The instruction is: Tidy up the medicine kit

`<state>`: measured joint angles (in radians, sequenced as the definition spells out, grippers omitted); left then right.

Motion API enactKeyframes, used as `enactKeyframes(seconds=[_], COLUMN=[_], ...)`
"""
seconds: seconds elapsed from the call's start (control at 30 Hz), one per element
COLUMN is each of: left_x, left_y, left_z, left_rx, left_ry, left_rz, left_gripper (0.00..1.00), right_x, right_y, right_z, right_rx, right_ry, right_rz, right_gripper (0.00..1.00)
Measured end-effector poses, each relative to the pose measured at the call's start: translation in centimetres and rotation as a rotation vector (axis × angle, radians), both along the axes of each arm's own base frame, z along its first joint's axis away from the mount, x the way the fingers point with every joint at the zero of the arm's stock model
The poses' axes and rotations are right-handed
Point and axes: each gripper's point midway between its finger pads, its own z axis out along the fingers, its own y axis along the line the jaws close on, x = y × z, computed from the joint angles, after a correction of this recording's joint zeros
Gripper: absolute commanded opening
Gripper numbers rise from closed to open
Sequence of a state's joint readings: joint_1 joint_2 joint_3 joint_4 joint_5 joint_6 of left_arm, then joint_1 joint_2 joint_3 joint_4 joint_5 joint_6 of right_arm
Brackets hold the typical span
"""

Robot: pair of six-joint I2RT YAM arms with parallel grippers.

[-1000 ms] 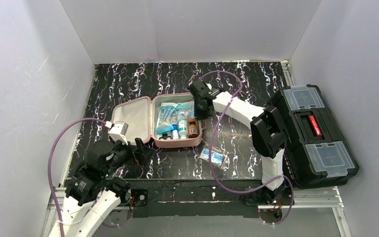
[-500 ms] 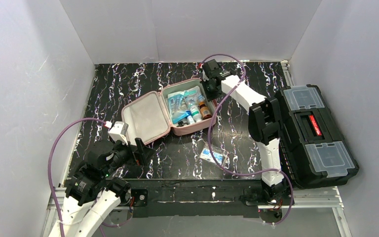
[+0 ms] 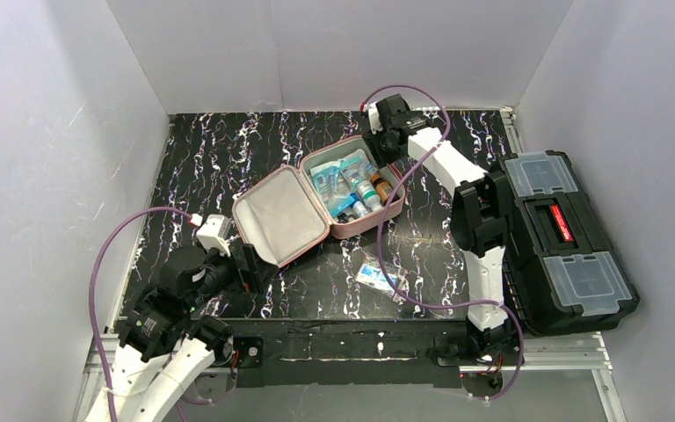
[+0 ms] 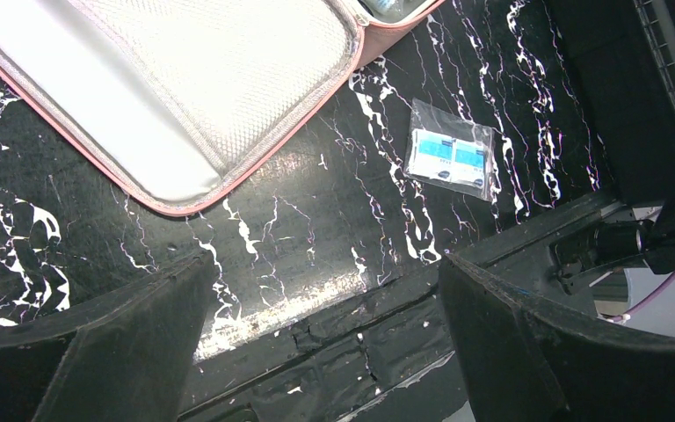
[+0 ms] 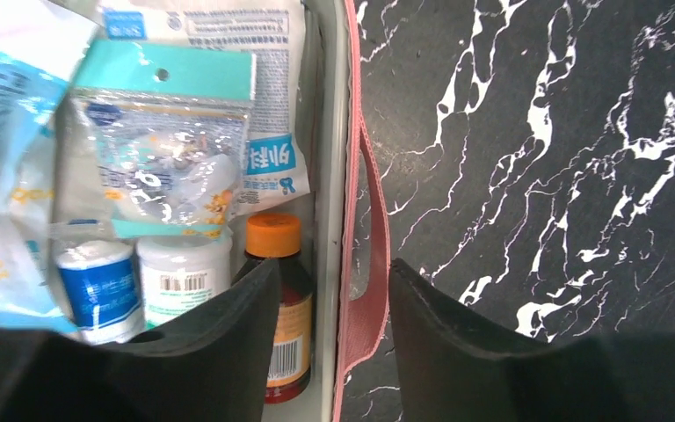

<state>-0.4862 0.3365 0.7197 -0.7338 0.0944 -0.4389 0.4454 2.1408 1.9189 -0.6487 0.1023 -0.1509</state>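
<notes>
packet (image 3: 380, 279) before medicine kit (image 3: 277, 215), toolbox (image 3: 562, 237) right

Black worktop (image 3: 228, 149), veined white. Just beside its right edge, a black toolbox (image 3: 562, 237) with two clear-lidded compartments. Near the front edge, lying flat, a small clear packet (image 3: 380, 279), seemingly holding two blue-and-white sachets. White walls (image 3: 343, 53) on three sides.

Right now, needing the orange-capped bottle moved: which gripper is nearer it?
Right. The right gripper straddles the medicine kit wall beside the bottle; the left gripper sits beyond the lid.
</notes>
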Motion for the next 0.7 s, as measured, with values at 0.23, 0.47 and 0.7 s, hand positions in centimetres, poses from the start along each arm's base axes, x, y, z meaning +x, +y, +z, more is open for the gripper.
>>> enactKeyframes(seconds=[0.23,0.47,0.7], left_x=[0.1,0.2,0.2], left_y=[0.0,-0.1,0.0], left_z=[-0.1,-0.4,-0.4], left_rx=[0.004,0.012,0.013], left_ry=[0.008,0.02,0.018], left_rz=[0.001,0.002,0.005], left_gripper=[0.99,0.99,0.99], right_x=[-1.9,-8.0,-17.4], right_y=[1.5,4.8,6.1], right_z=[6.6,8.9,4.5], right_rx=[0.166,0.353,0.574], right_ry=[-0.071,0.001,0.225], right_rz=[-0.017,-0.012,-0.113], right_gripper=[0.64,0.64,0.68])
